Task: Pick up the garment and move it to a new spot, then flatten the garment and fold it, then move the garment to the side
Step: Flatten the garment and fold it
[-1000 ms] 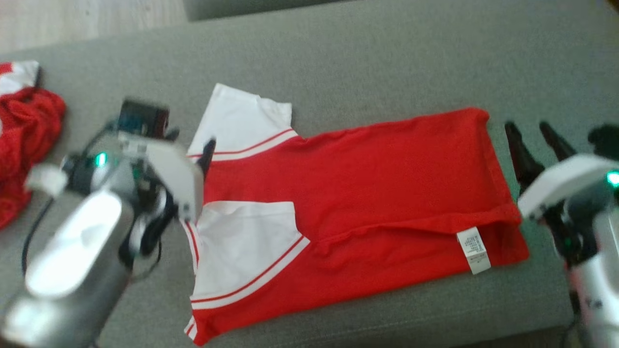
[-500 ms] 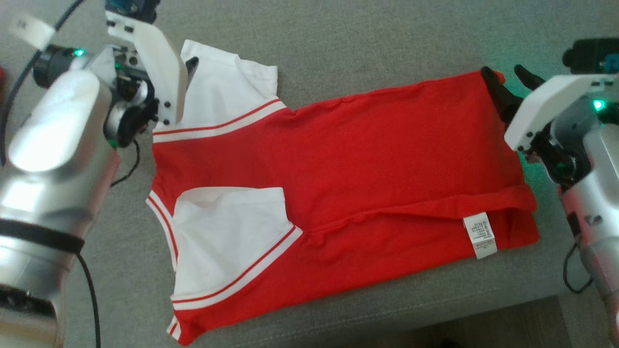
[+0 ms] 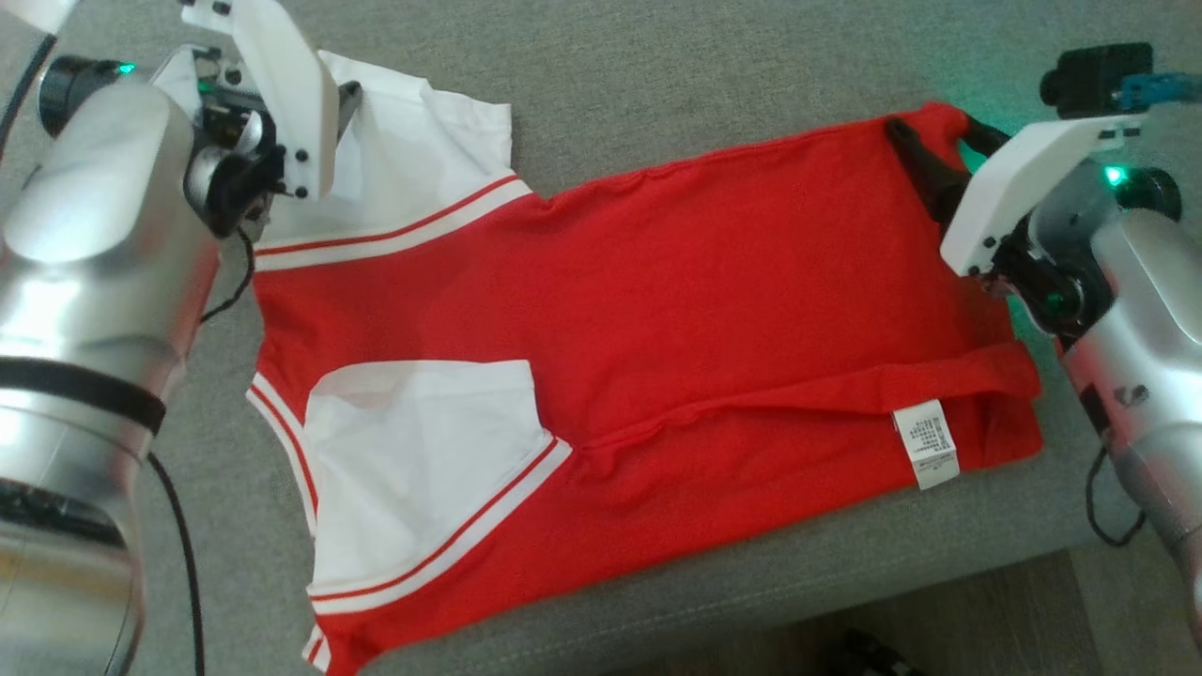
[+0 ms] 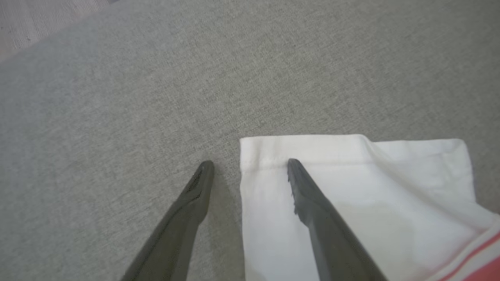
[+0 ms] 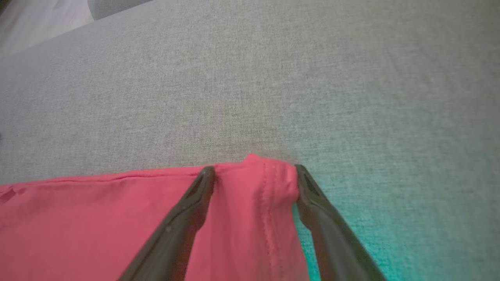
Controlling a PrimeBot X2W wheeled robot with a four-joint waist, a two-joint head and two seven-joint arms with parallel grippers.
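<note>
A red-and-white sports shirt [image 3: 704, 282] lies spread across a grey upholstered seat [image 3: 657, 66], its long axis running side to side in front of the robot, with the sleeves toward the left arm and the hem toward the right. The left claw [image 4: 249, 163] stands wide at the far white sleeve [image 4: 351, 187], straddling its outer corner with one finger over the grey fabric and the other over the white cloth. It holds nothing. The right claw [image 5: 253, 168] is equally wide at the opposite end, with the far hem corner [image 5: 254, 183] lightly bunched between its two fingers but not yet pinched. Each arm is thus nearest its own end of the shirt's far edge, and the rest of the shirt lies toward the robot from both claws. The near side appears already turned in: the other white sleeve [image 3: 413, 451], trimmed with red stripes, rests on the red body, and a white care label [image 3: 925, 443] shows on a turned-over strip near the hem. The cloth lies mostly flat, with shallow creases. The next step looks like a two-handed pinch on the far corners.
</note>
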